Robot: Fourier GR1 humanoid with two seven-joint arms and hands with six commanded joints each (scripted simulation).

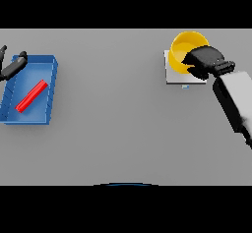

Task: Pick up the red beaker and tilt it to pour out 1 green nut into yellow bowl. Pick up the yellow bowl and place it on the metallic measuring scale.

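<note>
At the far left edge we see the left hand, dark, its fingers stretched out straight and spread, reaching in over the upper left corner of a blue tray. It grips nothing. The tray sits on the grey table and is set a little askew, its walls raised around a flat floor. Inside it lies a long red object, slanted from lower left to upper right (it looks more like a flat bar than a beaker, and we cannot tell more of its shape). It rests on the tray floor, apart from the left hand.

The middle of the table is plain grey.

Toward the upper right stands the yellow bowl, round and open at the top. It sits on the metallic measuring scale, a pale square plate, of which we see the left and lower edges showing from under the bowl. A small blue mark shows just below the scale's front edge. We cannot make out any green nut inside the bowl.

The right hand comes in from the right on its white and grey arm. Its dark fingers are curled over the bowl's right rim, clasping it.
</note>
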